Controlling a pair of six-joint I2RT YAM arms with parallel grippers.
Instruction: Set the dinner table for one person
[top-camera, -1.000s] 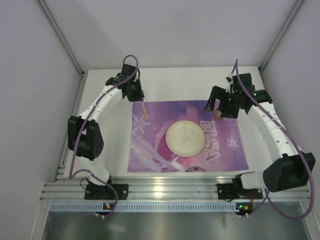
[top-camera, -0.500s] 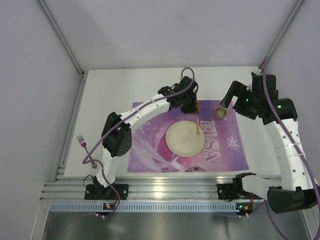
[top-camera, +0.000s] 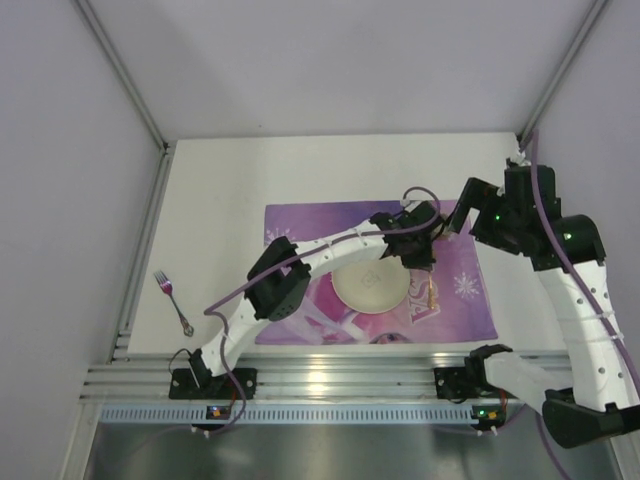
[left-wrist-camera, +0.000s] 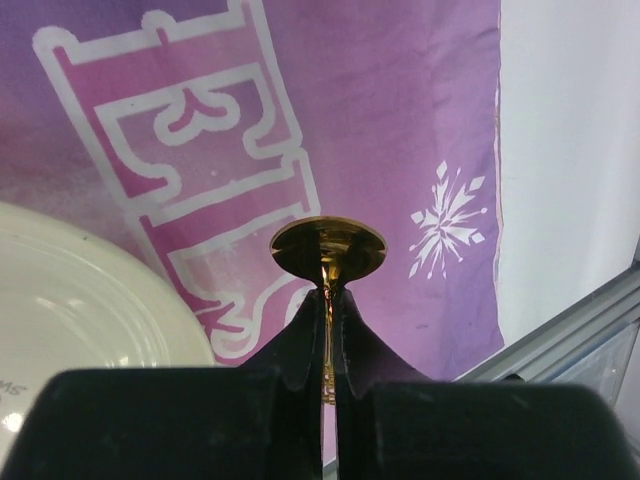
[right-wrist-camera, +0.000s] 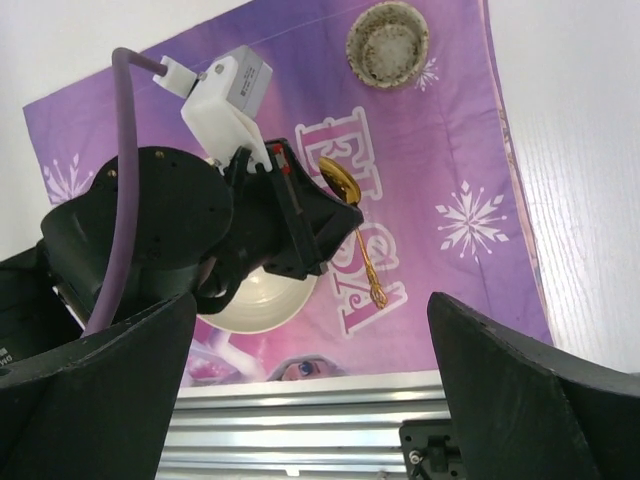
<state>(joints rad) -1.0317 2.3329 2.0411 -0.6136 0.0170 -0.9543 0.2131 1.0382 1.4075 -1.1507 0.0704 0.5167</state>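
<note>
Gold showed between the jaws of the left gripper (left-wrist-camera: 328, 300). They were pinched almost shut on the thin neck of a spoon (left-wrist-camera: 328, 248), and its round bowl stood just past the fingertips. In the top view the left arm reached across the cream plate (top-camera: 365, 288). The spoon hung over the purple placemat (top-camera: 465, 300), just right of the plate and above the "ELSA" lettering. From the right wrist it looked tilted, with the handle pointing down toward the mat, but I could not tell whether its end touched.

The right gripper (right-wrist-camera: 311, 300) stood as wide as it goes, held nothing, and sat raised over the mat's right side. A small cup (right-wrist-camera: 388, 43) stood mouth up at the back edge of the placemat, close beside the left gripper.

The dinner table (top-camera: 220, 200) was the white top under everything, with its ribbed rail (top-camera: 320, 375) along the near edge. 1 fork (top-camera: 172, 300) lay on the bare white at the left, well apart from the mat.

By my reading, the step in hand was setting the spoon down to the right of the plate. The next move would call for parting the jaws to leave the spoon on the mat, clear of the plate's rim. The fork looked like the piece left to fetch afterward.
</note>
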